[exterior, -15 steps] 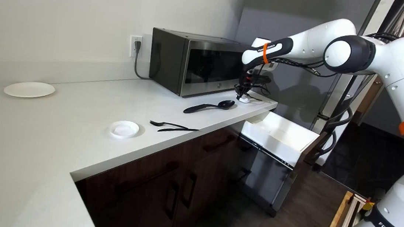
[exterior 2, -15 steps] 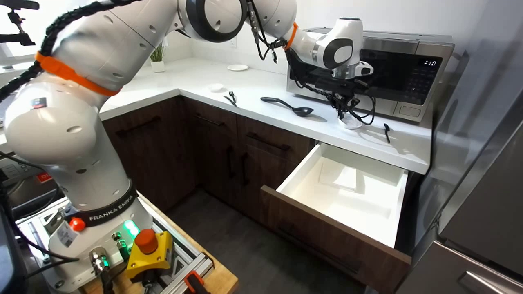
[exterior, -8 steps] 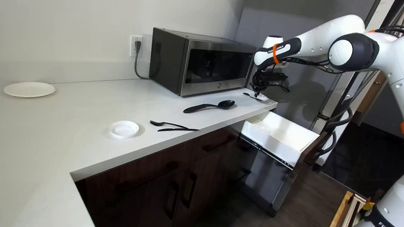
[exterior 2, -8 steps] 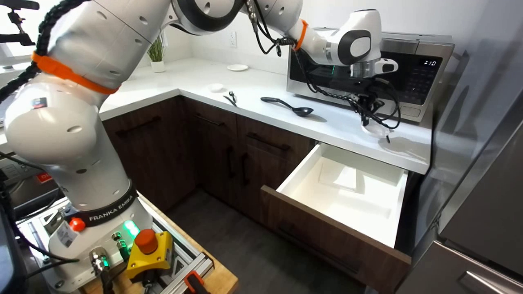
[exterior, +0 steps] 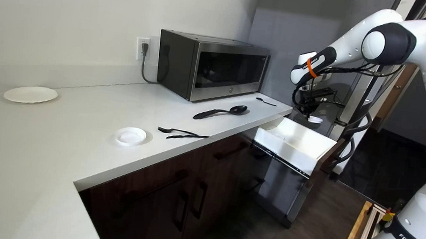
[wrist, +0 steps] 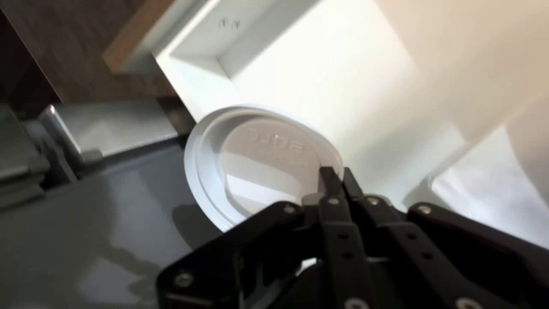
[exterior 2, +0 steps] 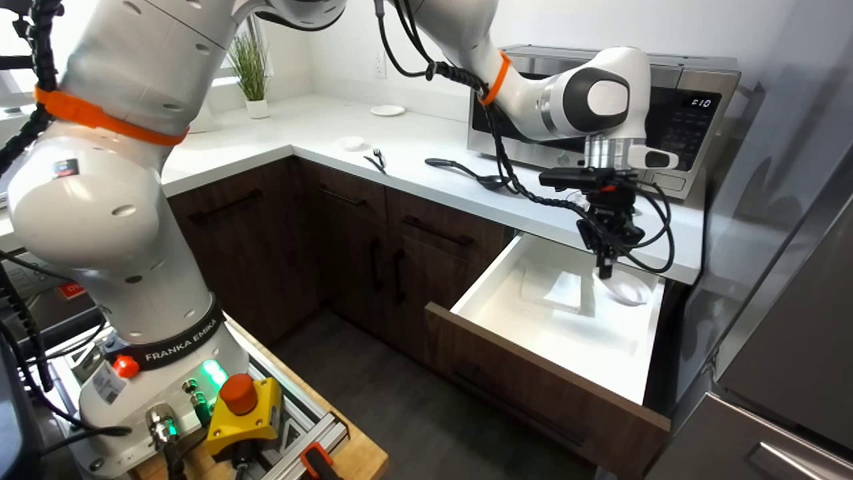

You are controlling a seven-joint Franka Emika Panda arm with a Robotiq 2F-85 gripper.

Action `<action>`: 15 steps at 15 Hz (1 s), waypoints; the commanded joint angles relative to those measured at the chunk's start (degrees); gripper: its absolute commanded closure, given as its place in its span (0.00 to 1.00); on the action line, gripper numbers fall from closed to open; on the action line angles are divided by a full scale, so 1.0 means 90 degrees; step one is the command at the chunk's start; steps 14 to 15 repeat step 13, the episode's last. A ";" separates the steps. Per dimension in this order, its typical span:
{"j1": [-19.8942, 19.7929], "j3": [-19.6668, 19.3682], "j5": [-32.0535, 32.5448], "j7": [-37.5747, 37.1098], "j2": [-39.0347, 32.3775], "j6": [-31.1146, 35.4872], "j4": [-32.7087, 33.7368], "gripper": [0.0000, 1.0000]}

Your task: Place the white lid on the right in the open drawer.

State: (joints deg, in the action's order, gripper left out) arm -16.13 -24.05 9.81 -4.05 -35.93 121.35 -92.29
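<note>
Our gripper (wrist: 339,174) is clamped on the rim of the white lid (wrist: 266,150), which we see held above the open drawer (wrist: 317,73), covering part of it in the wrist view. On the counter (exterior: 80,122), in an exterior view, we find a large black spoon (exterior: 217,111) in front of the microwave (exterior: 229,72), a small black spoon (exterior: 266,102) near the counter's end, and a fork (exterior: 176,131) and a knife (exterior: 184,136) lying close together.

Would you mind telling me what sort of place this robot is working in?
Most likely a kitchen, though whether home or office I can't tell: a microwave stands on the counter, with a large spoon lying in front of it, and dark cabinets with handles underneath.
</note>
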 commanded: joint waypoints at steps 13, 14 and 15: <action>0.0043 0.0822 -0.0547 0.0699 0.3535 0.0263 -0.2757 0.15; 0.0043 0.0822 -0.0547 0.0699 0.3535 0.0263 -0.2757 0.15; 0.0043 0.0822 -0.0547 0.0699 0.3535 0.0263 -0.2757 0.15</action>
